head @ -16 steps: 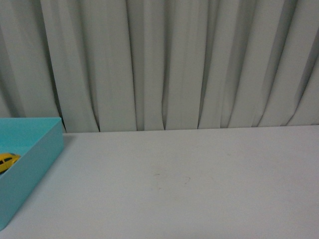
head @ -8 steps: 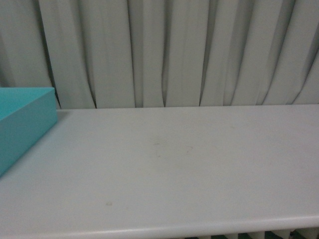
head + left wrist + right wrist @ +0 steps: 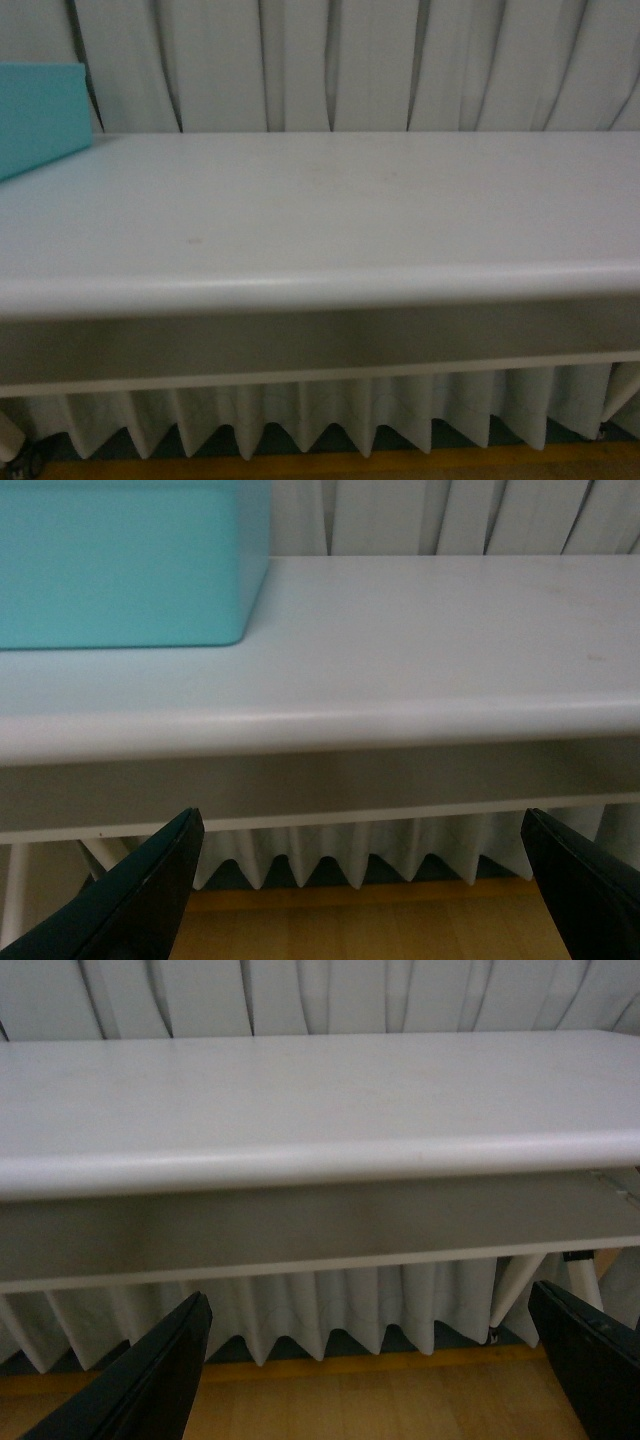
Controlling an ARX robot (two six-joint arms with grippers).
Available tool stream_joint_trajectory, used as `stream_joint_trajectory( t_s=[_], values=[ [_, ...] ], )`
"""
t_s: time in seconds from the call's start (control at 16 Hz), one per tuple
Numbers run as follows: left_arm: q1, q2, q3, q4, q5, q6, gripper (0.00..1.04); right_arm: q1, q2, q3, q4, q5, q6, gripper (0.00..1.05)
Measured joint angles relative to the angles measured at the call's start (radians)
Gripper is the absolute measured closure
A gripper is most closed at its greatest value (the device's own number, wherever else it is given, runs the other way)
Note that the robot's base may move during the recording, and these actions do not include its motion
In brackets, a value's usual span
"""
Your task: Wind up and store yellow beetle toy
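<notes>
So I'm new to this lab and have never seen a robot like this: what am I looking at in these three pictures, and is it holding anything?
This is a robot with two arms, each ending in a gripper. One picture comes from a camera on its body, looking forward; the other two come from cameras on its left and right wrists.

All three show a white table seen from low down, at about the level of its front edge, with pleated pale curtains behind and a wooden floor below. On the table's left end stands a turquoise box; its inside is hidden from here, so the yellow beetle toy cannot be seen.

The dark wedges in the wrist pictures' lower corners are gripper fingers. The left gripper and the right gripper are both wide open and hold nothing, below the tabletop's level.
</notes>
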Motion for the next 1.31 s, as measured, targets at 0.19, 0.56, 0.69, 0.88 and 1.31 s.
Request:
stream_joint_trajectory(
  t_s=[0.19, 0.56, 0.69, 0.88, 1.31],
  values=[
    [0.0, 0.0, 0.0, 0.0, -0.001, 0.0, 0.07, 0.0, 0.0, 0.0, 0.0, 0.0, 0.0, 0.07],
    [0.0, 0.0, 0.0, -0.004, -0.001, 0.0, 0.07, 0.0, 0.0, 0.0, -0.004, 0.0, 0.0, 0.07],
    [0.0, 0.0, 0.0, -0.002, -0.001, 0.0, 0.07, 0.0, 0.0, 0.0, -0.002, 0.0, 0.0, 0.07],
    [0.0, 0.0, 0.0, -0.001, -0.001, 0.0, 0.07, 0.0, 0.0, 0.0, 0.0, 0.0, 0.0, 0.07],
    [0.0, 0.0, 0.0, -0.001, -0.001, 0.0, 0.07, 0.0, 0.0, 0.0, 0.0, 0.0, 0.0, 0.07]
  ],
)
